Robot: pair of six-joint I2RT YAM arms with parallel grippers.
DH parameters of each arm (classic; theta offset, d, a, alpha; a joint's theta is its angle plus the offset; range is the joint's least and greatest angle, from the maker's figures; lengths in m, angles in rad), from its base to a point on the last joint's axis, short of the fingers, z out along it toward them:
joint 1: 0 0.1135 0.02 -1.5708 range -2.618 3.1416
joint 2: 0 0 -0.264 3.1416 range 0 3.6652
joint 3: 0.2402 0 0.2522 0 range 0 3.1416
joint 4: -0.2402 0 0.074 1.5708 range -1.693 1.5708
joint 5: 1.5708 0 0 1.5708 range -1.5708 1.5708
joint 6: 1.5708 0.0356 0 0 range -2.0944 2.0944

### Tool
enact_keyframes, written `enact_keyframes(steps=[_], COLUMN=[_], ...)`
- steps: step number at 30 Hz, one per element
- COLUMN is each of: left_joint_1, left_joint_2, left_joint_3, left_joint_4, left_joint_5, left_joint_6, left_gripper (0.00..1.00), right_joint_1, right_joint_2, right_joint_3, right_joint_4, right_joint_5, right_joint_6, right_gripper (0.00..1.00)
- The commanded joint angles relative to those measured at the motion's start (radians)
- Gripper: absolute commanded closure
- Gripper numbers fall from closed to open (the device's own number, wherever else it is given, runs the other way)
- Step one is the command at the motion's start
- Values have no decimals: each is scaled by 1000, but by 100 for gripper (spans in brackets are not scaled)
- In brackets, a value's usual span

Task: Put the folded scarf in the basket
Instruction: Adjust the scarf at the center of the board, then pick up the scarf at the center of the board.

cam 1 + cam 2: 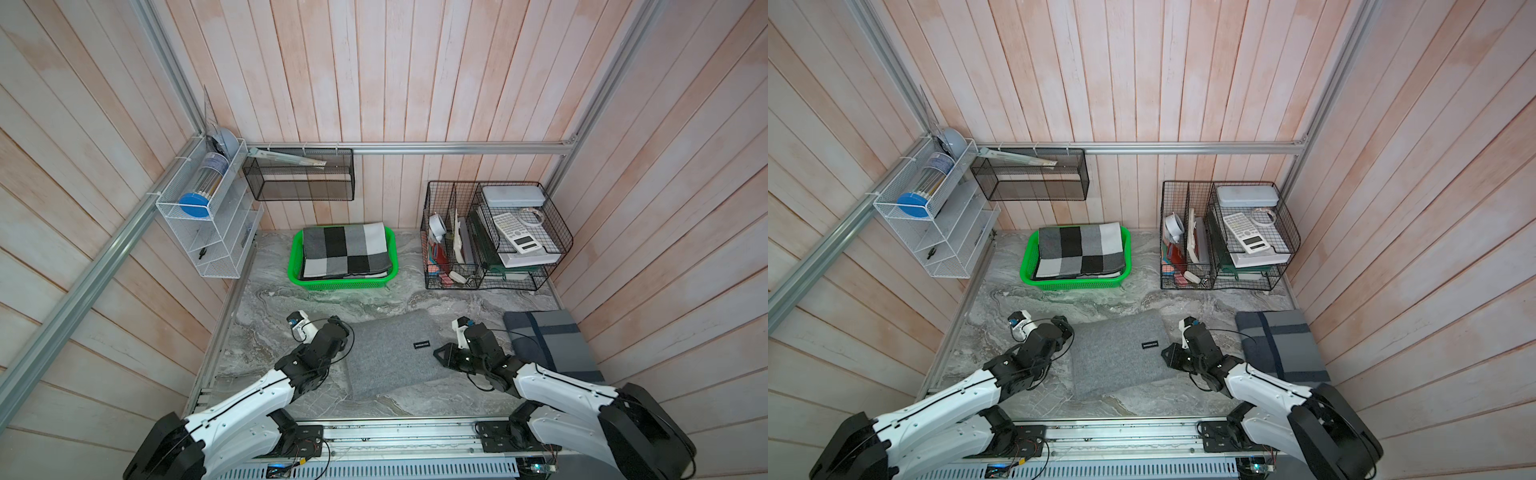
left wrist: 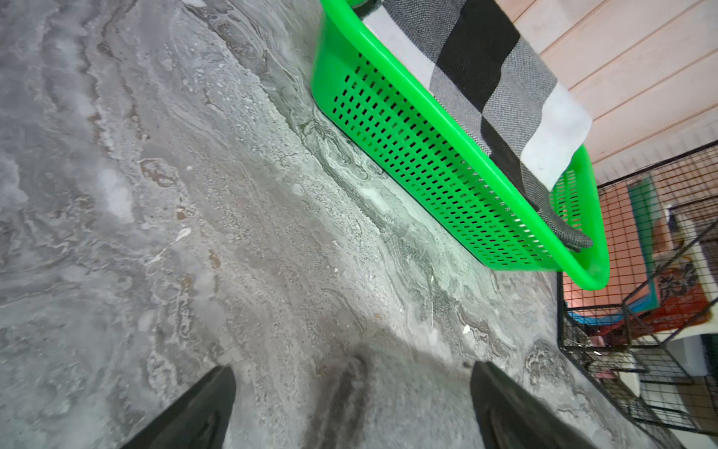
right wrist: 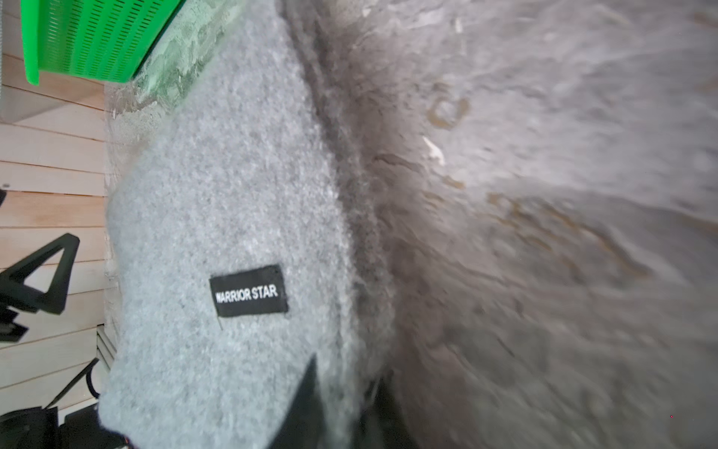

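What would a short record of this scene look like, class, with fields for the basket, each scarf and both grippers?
basket: green, at the back of the table, holds a folded checked scarf
grey scarf: folded, flat on the table between the arms, black label facing up
blue scarf: folded, on the table by the right arm
left gripper: open, at one edge of the grey scarf
right gripper: at the opposite edge; grip unclear
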Motion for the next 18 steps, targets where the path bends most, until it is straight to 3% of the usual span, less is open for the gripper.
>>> enact_keyframes(steps=[1,5,8,10,12,18], left_joint_1=[8,17,27,31,34,36], left_joint_2=[76,146,170,173,169,143], left_joint_3=[83,121,116,115,103,36], left_joint_4=[2,-24,-36,-71,-84,-53], left_joint_5=[25,96,157,168,198,351], left_joint_6=[98,148,185,189,189,162], left_gripper=[0,0,1,0,0,0], right_joint_1=[0,-29,-173,-297,-362,-379], right_joint_2=[-171,-357,-358,-275,-171,153], right_joint_3=[-55,-44,-33,-29,-11,160], right_joint_4=[-81,-159,-71,20,85,93], right_joint_5=[113,224,70,-93,-177,-285], right_joint_6=[96,30,-31,-33,-46,-166], right_gripper=[42,23,20,20,20,21])
